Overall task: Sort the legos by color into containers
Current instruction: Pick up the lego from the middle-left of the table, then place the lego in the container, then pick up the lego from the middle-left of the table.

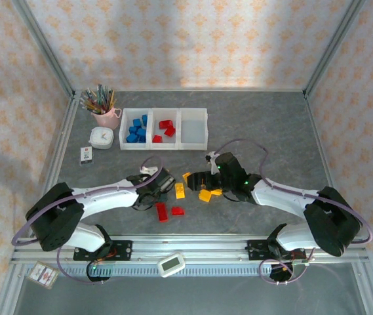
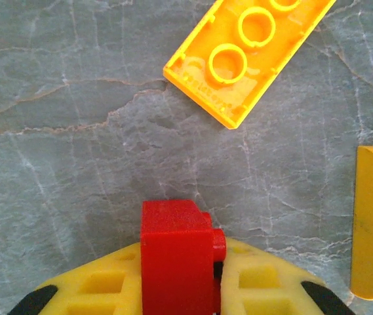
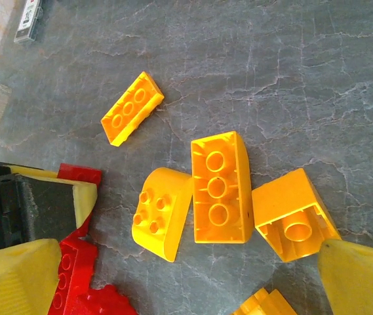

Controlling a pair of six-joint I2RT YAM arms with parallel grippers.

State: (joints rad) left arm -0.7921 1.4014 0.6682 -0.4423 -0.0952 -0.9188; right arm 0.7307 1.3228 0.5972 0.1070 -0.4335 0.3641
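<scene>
Grey marbled table (image 1: 271, 118): three joined bins (image 1: 194, 143) at upper centre, pink pencil cup (image 1: 107, 119), white timer (image 1: 101, 137) and small card (image 1: 86, 155) at upper left, loose yellow-orange bricks (image 1: 205, 195) mid-frame, two red bricks (image 1: 162, 211) just below-left of them.

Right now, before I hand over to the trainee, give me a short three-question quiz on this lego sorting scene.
1. True or false: the left gripper is shut on a red brick.
2. Which bin holds the blue bricks? A left bin, B middle bin, C right bin.
3. Fill in: the three bricks lying side by side ahead of the right gripper are ____.
Key: 1 true; 2 A; 3 yellow.
</scene>
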